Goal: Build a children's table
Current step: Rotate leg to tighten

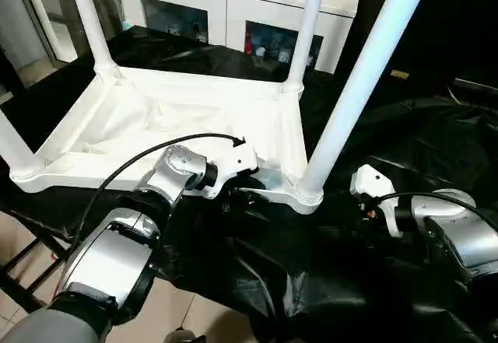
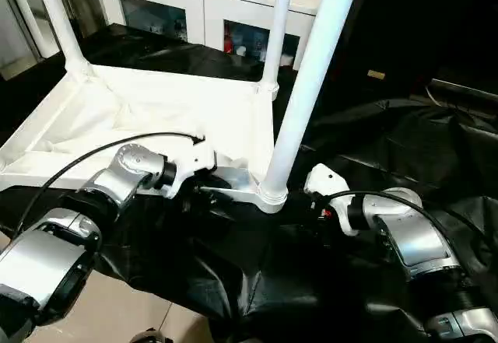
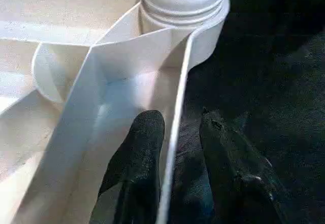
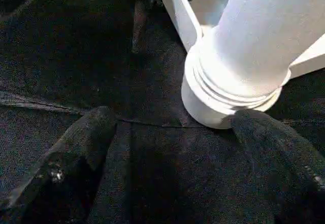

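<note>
The left hand point(image 3: 175, 132) pinches the tabletop point(image 1: 194, 110) rim, low centre of frame. The right hand point(image 4: 172, 127) gapes wide, one finger point(image 4: 269, 137) touching the leg point(image 4: 264, 31) socket.

1. Four upright legs, the near right leg point(image 1: 352, 94) foremost, block the tabletop's point(image 1: 140, 117) corners.
2. Between them the centre-left underside lies open.
3. The black cloth point(image 1: 436, 148) at right is free.

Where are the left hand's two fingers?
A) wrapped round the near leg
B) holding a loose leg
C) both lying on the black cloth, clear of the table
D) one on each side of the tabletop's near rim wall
D: the left hand has one finger on each side of the tabletop's thin rim wall.
</note>
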